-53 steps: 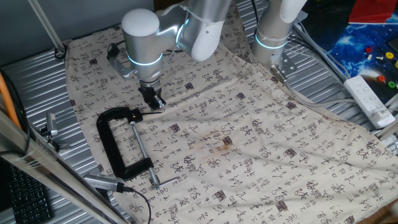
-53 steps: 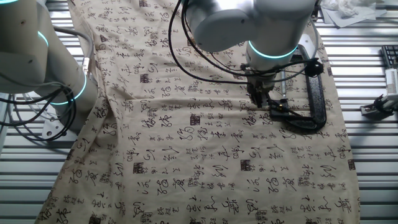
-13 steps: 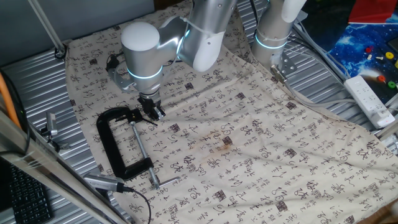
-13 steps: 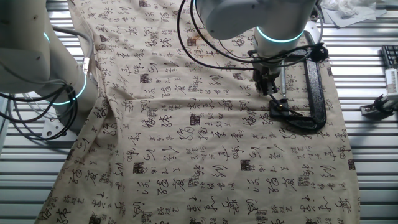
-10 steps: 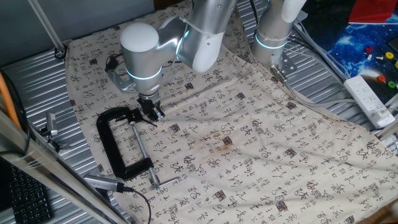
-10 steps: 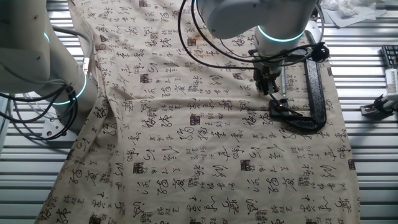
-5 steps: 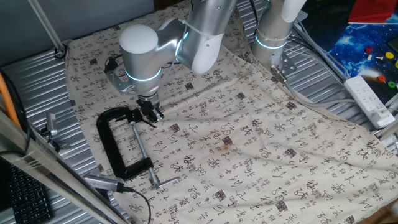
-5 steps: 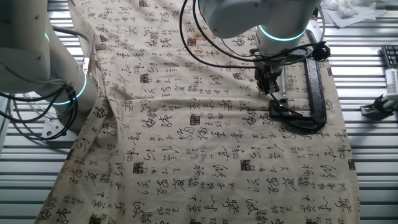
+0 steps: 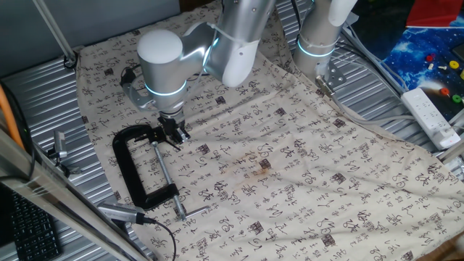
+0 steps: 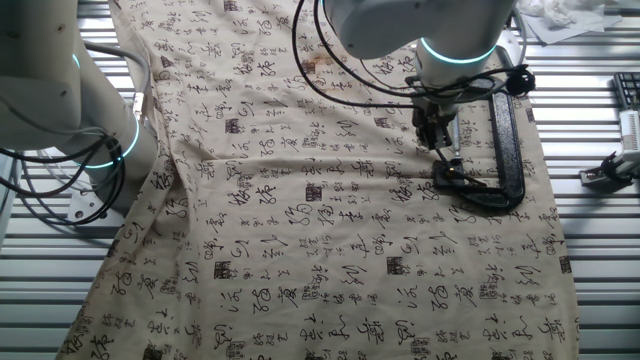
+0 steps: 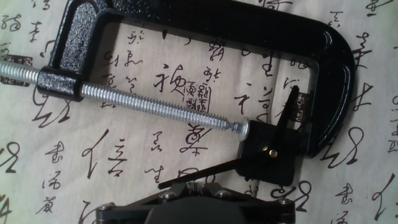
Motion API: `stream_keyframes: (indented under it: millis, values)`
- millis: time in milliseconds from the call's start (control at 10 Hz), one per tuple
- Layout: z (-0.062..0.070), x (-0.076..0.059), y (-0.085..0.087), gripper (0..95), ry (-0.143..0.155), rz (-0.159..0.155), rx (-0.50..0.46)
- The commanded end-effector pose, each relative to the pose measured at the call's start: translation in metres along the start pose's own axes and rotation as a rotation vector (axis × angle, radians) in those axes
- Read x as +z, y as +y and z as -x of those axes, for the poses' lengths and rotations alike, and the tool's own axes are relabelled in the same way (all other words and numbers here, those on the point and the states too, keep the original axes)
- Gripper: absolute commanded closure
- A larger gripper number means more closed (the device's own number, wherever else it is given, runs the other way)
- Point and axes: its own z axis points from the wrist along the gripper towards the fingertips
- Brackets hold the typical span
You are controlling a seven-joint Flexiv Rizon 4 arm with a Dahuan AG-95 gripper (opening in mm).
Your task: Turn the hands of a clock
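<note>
A black C-clamp (image 9: pixel 130 177) lies on the printed cloth; it also shows in the other fixed view (image 10: pixel 510 150) and in the hand view (image 11: pixel 336 81). Its silver screw (image 11: pixel 155 107) presses a small black clock block (image 11: pixel 273 163) into the jaw. Two thin black hands meet at a brass pivot (image 11: pixel 272 151). The short hand (image 11: pixel 285 118) points up. The long hand (image 11: pixel 205 172) points left and slightly down. My gripper (image 11: pixel 199 182) is low over the cloth beside the block, fingers shut together, their tips right at the long hand. It also shows in both fixed views (image 9: pixel 174 134) (image 10: pixel 443 148).
A second arm's base stands at the cloth's edge (image 9: pixel 319 36) (image 10: pixel 60 90). A white power strip (image 9: pixel 431 116) lies at the right. A silver-handled tool with a cable (image 9: pixel 119 212) lies by the clamp's screw handle. Ribbed metal table (image 9: pixel 43 94) surrounds the cloth.
My gripper has moved level over the cloth, from beside the clamp's top end to the clock block. Over the last second it shifted only a little. The clamp has not moved.
</note>
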Motion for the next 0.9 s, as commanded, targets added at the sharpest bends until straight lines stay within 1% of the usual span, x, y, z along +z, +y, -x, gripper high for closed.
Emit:
stream_keyframes:
  millis: [100,500,900]
  values:
    - [0.002,0.0,0.0,95.0,0.0,0.0,0.001]
    - [0.006,0.003,0.001,95.0,0.0,0.0,0.002]
    - [0.014,0.002,0.001,95.0,0.003,0.001,0.005]
